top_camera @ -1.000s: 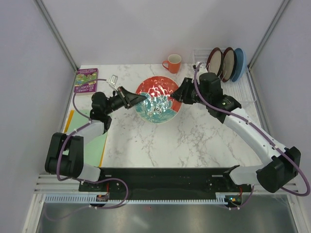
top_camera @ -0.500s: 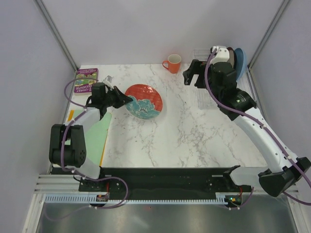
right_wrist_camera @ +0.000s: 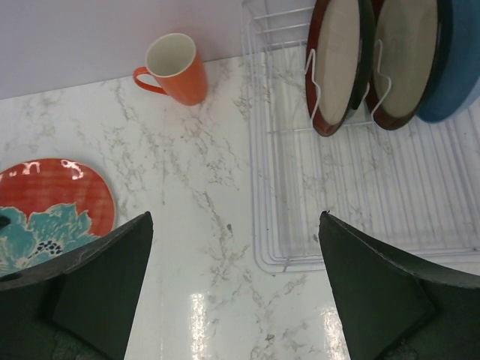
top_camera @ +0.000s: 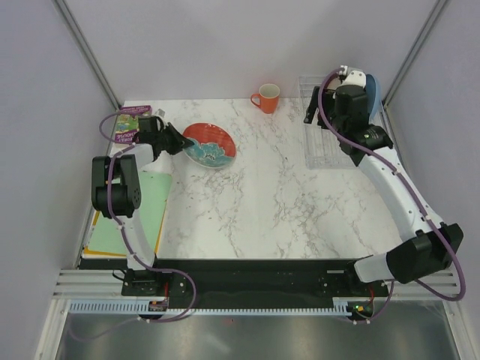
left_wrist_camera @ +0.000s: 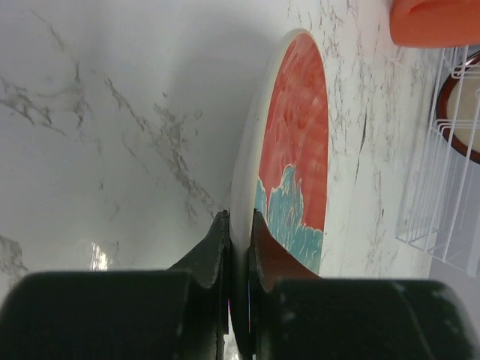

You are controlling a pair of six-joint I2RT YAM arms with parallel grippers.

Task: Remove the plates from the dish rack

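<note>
The small red patterned plate (top_camera: 211, 143) is at the back left of the table, tilted, and my left gripper (top_camera: 177, 140) is shut on its near rim. In the left wrist view the jaws (left_wrist_camera: 238, 225) pinch the plate's (left_wrist_camera: 300, 127) white edge. The white wire dish rack (top_camera: 324, 150) stands at the back right. In the right wrist view the rack (right_wrist_camera: 352, 225) holds two cream plates with dark red rims (right_wrist_camera: 337, 64) (right_wrist_camera: 405, 60) and a blue plate (right_wrist_camera: 461, 64), all upright. My right gripper (right_wrist_camera: 234, 225) is open and empty, above the rack's left edge (top_camera: 310, 112).
An orange mug (top_camera: 266, 97) stands at the back middle, left of the rack, and also shows in the right wrist view (right_wrist_camera: 176, 69). A purple book (top_camera: 127, 126) lies at the back left corner. A green mat (top_camera: 139, 214) lies along the left edge.
My left gripper has carried the red patterned plate left and back. My right gripper has left the plate, swung back right and now hangs open over the rack.
</note>
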